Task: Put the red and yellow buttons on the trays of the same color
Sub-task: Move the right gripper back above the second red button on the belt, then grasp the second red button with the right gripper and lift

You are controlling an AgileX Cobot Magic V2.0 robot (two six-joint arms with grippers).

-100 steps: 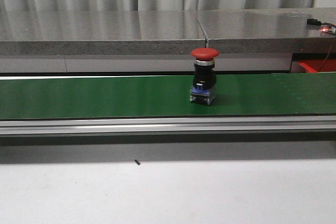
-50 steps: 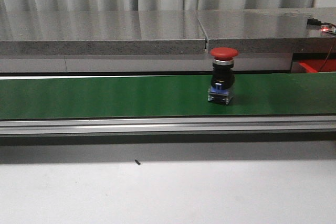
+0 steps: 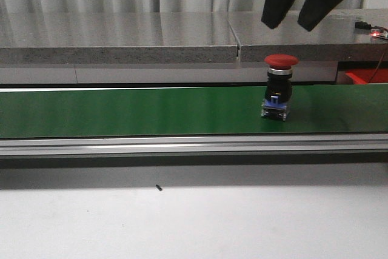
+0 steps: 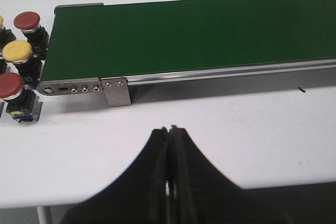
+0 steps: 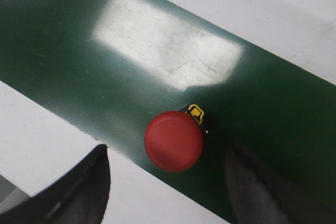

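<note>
Front view: red button [image 3: 280,87] stands upright on the green belt [image 3: 121,110], toward the right end, long axis vertical, mushroom cap up, blue-and-clear contact block at the base on the belt. Right gripper [image 3: 305,5] hangs above it, slightly right, fingers spread wide, nothing held, not touching. Right wrist view looks straight down on the cap [image 5: 174,141], sitting between the two fingers, a small yellow tab beside it. Likely rigid plastic, light, top-heavy, smooth cap probably slippery; better grab on the black barrel under the cap, fingers either side, so it doesn't tip. Left gripper [image 4: 168,171] is closed flat, empty, parked over the white table [image 4: 236,124] near the belt's end, where spare red and yellow buttons [image 4: 18,51] stand. Part of a red tray visible behind the belt at the right edge.
</note>
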